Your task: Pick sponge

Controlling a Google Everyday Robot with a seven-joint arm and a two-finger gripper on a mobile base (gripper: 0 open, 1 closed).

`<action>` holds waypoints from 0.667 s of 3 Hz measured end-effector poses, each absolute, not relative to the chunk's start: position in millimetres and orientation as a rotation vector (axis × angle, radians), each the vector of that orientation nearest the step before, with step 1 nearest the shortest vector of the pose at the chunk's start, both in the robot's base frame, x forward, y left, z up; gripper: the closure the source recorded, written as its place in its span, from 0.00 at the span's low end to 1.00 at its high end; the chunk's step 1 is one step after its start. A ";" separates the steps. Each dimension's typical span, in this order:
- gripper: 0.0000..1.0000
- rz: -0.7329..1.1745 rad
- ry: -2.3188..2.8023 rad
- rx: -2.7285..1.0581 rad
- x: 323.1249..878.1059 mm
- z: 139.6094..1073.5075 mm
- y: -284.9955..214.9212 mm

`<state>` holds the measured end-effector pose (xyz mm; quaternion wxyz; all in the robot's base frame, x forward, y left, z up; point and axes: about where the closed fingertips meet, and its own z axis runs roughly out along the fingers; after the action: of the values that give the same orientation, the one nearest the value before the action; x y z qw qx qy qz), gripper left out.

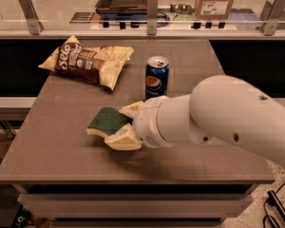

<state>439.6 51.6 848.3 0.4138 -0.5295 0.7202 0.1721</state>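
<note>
Grasp step, lift just begun.

- Sponge [107,119]: held in the gripper, just off the table [52,158], green side up, left of centre toward the front edge.
- Gripper [117,126]: low over the table at the sponge's right end, the arm [228,113] coming in from the right. Its padded fingers [132,109] stand apart at roughly the sponge's width, one on the far side and one on the near side, the end of the sponge between them. The pads look to be touching its edges and pressing on them.
- Soda can [157,77]: upright, just behind the wrist.
- Chip bag [88,63]: far left, well apart.

My read: the next move is to keep rising straight up. I would keep the wrist from swinging back toward the can.
</note>
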 end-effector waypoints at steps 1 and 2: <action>1.00 0.445 1.759 -1.319 455.3 875.7 37.9; 1.00 0.470 1.692 -1.303 467.6 897.2 23.4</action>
<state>467.6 23.4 897.2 0.4594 -0.5294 0.6872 0.1908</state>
